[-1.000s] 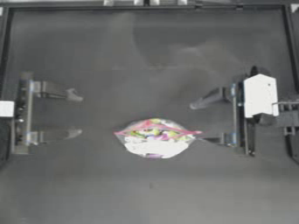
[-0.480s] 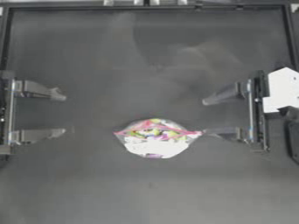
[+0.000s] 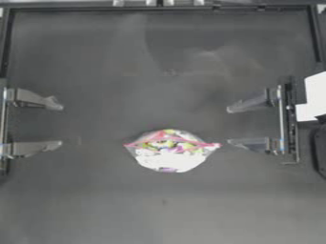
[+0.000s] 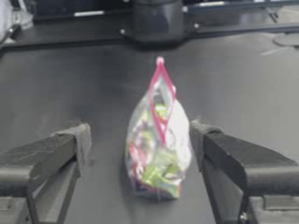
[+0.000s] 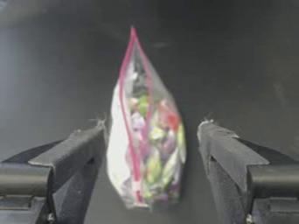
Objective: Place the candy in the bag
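Note:
The bag lies in the middle of the table, a clear plastic zip bag with colourful sweets showing through. The two sides of its pink strip stand a little apart. No loose candy shows on the table; I cannot tell it apart from the sweets inside. My left gripper is open at the left edge, well clear of the bag. My right gripper is open just right of the bag, not touching it. The bag sits farther off between the open left jaws in the left wrist view, and the bag likewise in the right wrist view.
A raised dark frame borders the table along the far edge and both sides. The white wrist block of the right arm sits at the right edge. Bare tabletop lies in front of the bag.
Both arms have drawn back outward, the left toward the left edge and the right toward the right edge. The bag has stayed where it was.

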Tool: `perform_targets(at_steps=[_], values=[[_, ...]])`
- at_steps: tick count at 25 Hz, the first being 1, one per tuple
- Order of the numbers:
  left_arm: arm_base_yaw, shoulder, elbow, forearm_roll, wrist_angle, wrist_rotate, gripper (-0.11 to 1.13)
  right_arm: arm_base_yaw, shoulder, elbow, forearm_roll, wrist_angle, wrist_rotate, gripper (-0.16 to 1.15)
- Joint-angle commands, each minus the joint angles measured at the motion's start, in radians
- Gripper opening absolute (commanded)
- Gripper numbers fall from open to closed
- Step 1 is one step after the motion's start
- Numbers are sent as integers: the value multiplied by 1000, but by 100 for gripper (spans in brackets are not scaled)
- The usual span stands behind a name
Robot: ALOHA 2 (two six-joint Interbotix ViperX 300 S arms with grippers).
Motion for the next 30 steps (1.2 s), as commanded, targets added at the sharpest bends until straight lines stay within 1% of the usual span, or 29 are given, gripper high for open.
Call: perform_targets(at_steps=[1,5,17,20,30], values=[[2,-18,-8,-3,8,-2,98,-5,-15,-8,-2,-8,-2,94],[2,-35,-6,-3,21,-2,98,-9,-28,-5,-2,-8,2,94],[2,-77,-5,-2,21,-2,98,-15,-80,12,-8,-21,-2,94],[2,-87,-2,-3,23,-3,98,-15,-106,26,-17,-28,2,94],[2,-118,5,-2,26,-3,98,-15,-225,74,-9,-40,5,94]])
